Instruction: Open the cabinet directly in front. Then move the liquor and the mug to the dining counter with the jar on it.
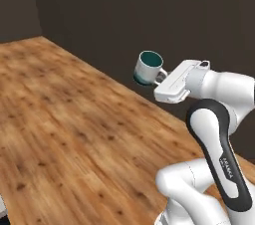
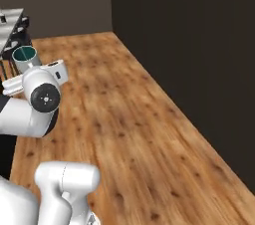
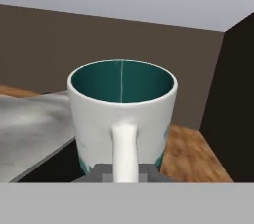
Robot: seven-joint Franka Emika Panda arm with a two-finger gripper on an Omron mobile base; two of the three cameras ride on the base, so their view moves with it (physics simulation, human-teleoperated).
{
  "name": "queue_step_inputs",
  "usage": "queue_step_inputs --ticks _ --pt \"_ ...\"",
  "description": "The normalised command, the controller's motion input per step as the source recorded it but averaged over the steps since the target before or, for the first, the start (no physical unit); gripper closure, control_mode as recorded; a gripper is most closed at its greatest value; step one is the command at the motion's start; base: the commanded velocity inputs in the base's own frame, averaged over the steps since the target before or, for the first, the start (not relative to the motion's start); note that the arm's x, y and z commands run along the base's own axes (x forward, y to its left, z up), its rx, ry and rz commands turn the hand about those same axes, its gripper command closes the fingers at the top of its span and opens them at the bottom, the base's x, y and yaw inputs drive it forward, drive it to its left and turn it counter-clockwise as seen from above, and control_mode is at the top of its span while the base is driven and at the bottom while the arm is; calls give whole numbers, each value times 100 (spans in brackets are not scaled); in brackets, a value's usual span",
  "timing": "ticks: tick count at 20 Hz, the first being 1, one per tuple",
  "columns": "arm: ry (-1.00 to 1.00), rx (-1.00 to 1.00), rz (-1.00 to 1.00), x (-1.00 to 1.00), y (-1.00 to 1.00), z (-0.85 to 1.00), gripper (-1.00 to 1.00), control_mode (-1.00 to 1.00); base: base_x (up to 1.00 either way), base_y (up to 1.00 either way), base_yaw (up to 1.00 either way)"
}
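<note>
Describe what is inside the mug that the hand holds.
The mug shows a bare teal inside wall with nothing in it; the very bottom is hidden by its rim.

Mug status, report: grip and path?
Gripper shut on mug handle, mug upright, carried above wood floor. Grey marble counter ahead, left. Nothing in the way.

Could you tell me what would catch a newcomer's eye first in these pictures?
First, the mug: white outside, teal inside, held upright in the air by its handle in the shut gripper at the end of the white arm. Below it spreads a warm wooden floor, running up to a dark wall. In the hand view, a grey marble slab lies at the mug's left.
</note>
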Motion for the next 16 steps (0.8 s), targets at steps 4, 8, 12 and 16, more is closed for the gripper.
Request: queue_step_inputs --ticks 4,8,12,16 --pt "0 0 0 0 0 0 100 100 100 0 42" --pt "0 0 0 0 0 0 100 100 100 0 42" --pt "0 0 0 0 0 0 100 100 100 -3 37" --pt "0 0 0 0 0 0 100 100 100 -30 28"
